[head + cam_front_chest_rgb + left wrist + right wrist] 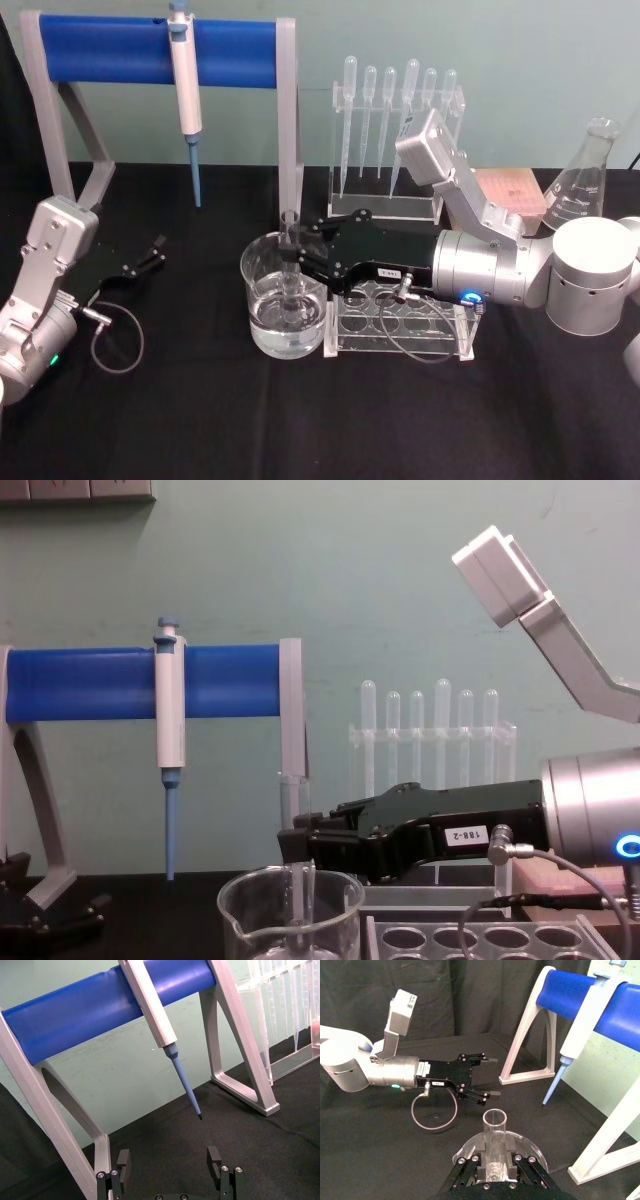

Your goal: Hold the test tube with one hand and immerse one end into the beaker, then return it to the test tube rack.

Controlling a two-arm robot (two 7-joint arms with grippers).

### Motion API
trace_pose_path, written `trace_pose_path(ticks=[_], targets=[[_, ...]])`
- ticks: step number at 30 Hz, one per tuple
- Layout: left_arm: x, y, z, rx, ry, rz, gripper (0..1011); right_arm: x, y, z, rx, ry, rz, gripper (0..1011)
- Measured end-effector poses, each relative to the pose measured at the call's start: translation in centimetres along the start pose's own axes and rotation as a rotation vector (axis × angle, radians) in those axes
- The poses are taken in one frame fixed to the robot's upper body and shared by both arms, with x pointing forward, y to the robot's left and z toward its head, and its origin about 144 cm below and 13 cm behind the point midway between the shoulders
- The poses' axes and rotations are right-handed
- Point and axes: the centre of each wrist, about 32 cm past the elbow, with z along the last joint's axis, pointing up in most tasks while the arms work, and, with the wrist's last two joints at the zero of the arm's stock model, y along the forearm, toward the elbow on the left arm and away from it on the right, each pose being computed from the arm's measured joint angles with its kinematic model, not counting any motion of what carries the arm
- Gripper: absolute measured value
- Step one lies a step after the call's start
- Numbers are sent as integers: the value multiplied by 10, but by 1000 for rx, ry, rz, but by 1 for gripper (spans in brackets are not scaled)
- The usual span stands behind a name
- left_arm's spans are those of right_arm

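Right gripper's [296, 260] fingers pinch the test tube [291, 226], bottom dipped in the beaker [258, 320] below them; lifted crooked, it may clip the rim; left gripper [160, 250] parked aside, fingers wide.

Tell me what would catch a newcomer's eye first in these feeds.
The right end effector, shut on the upright test tube, holds its lower end down inside the water-filled beaker at the centre, just left of the clear rack. Behind it, a white-and-blue pipettor hangs from the big blue bar stand. The left end effector rests open at the far left.
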Motion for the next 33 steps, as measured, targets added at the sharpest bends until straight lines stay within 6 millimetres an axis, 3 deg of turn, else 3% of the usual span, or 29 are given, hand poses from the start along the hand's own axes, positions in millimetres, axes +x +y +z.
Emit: trace_pose_path(ticks=[33], targets=[[0,0,0,0,0,0,1000,0,0,0,-1,0,2,221]])
